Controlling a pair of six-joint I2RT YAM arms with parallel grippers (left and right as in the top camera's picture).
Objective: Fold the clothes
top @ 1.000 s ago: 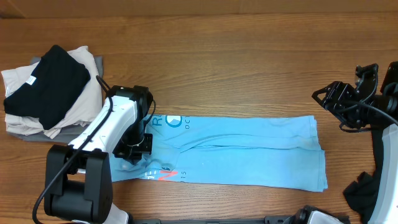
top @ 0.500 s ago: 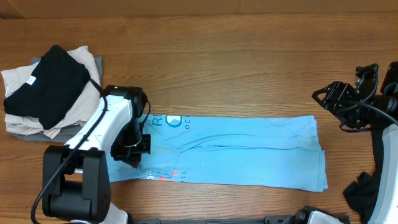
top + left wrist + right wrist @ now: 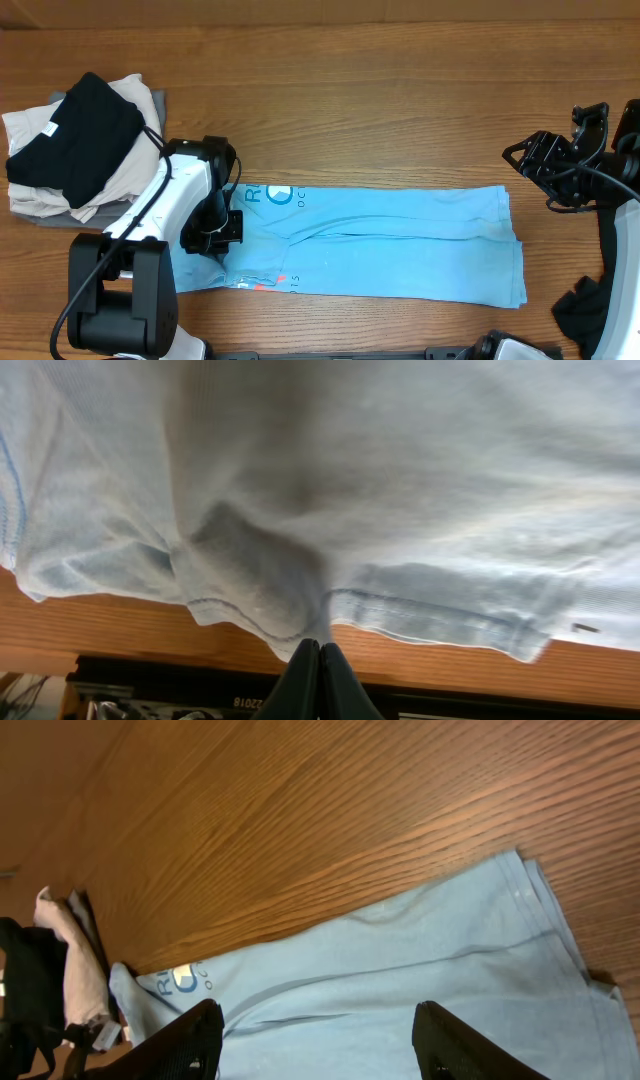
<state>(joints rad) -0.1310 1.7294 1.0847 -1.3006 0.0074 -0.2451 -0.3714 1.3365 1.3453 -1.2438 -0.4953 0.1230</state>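
Blue: one T-shirt [image 3: 400,245], nipped in left jaws; right jaws parted, empty; one pile [image 3: 75,150].

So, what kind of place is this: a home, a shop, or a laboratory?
Probably a robotics laboratory or test bench, not a home. A left arm and a right arm stand at a wooden table, with one sky-blue T-shirt laid out and a pile of garments beside it.

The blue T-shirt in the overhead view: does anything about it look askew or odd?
The blue T-shirt lies mostly flat as a long band. Only its left end looks odd: the left gripper is shut on a puckered fold there, so the hem bunches up.
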